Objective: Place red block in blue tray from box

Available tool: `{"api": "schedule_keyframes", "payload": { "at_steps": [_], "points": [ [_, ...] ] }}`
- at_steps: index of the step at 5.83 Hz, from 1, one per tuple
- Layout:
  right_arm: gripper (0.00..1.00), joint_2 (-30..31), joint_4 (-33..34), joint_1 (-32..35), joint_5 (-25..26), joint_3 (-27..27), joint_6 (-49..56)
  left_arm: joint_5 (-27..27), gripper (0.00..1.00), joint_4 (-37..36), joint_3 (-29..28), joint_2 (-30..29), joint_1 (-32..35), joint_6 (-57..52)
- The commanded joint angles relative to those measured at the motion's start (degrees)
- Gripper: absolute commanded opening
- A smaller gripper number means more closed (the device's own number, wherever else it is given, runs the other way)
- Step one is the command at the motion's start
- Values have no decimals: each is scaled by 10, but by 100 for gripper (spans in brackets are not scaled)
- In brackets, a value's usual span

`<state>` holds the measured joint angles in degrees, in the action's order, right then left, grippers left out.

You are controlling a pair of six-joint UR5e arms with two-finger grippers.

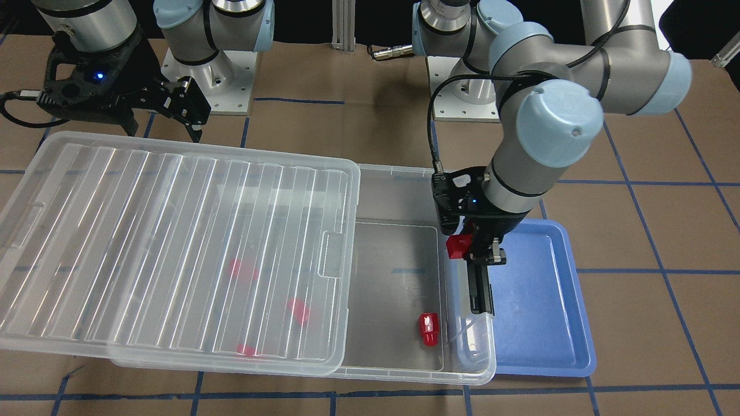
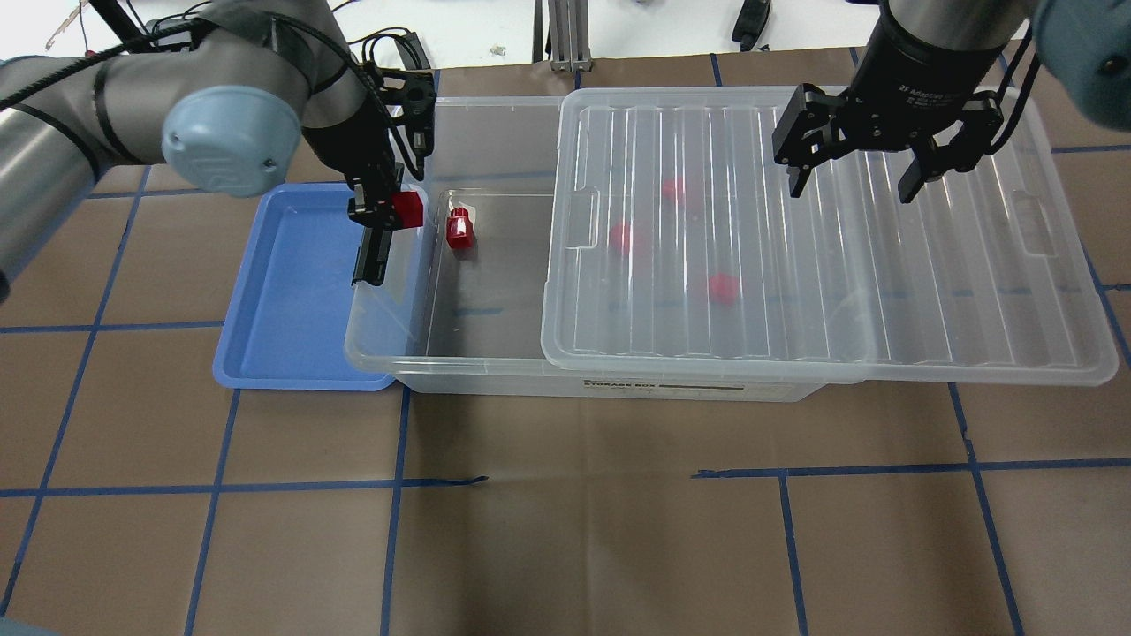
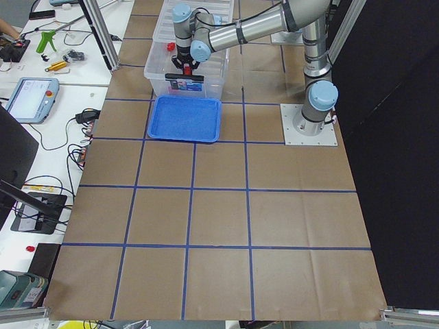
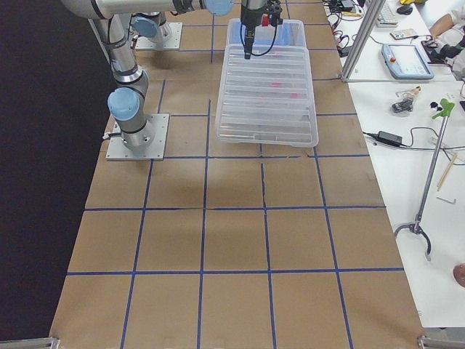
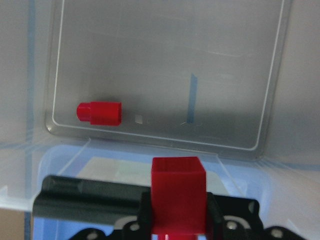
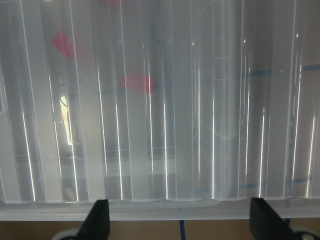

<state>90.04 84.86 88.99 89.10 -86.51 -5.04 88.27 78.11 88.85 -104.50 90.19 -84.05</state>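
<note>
My left gripper (image 2: 398,212) is shut on a red block (image 2: 407,210), held above the box's short end beside the blue tray (image 2: 292,291). The held block also shows in the front view (image 1: 458,245) and the left wrist view (image 5: 178,192). The box (image 2: 482,358) is a clear bin, its ribbed lid (image 2: 795,265) slid aside so the end near the tray is open. Another red block (image 2: 459,230) lies on the box floor there. Three more red blocks (image 2: 622,237) show blurred under the lid. My right gripper (image 2: 855,181) is open and empty above the lid.
The blue tray (image 1: 543,312) lies against the box's short end, where a black clip (image 1: 480,289) sits on the wall. The lid (image 1: 162,248) overhangs the box on my right side. Brown table with blue tape lines (image 2: 565,481) lies around them.
</note>
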Motion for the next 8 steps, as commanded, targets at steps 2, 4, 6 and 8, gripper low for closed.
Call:
{"api": "schedule_keyframes", "payload": {
  "at_steps": [2,4,6,8],
  "points": [
    [100,0,1,-13,5,0,9,2,12,23,18,7,-94,-142],
    [100,-16,5,-117,42,-1,121,-3,14,-119,87,-43,-126,-168],
    [100,-58,14,-268,51,-1,291,3,19,-142,111,-82,-128,-208],
    [100,-143,108,-360,64,-8,393,2,29,-166,113,-109,-128,-209]
  ]
}}
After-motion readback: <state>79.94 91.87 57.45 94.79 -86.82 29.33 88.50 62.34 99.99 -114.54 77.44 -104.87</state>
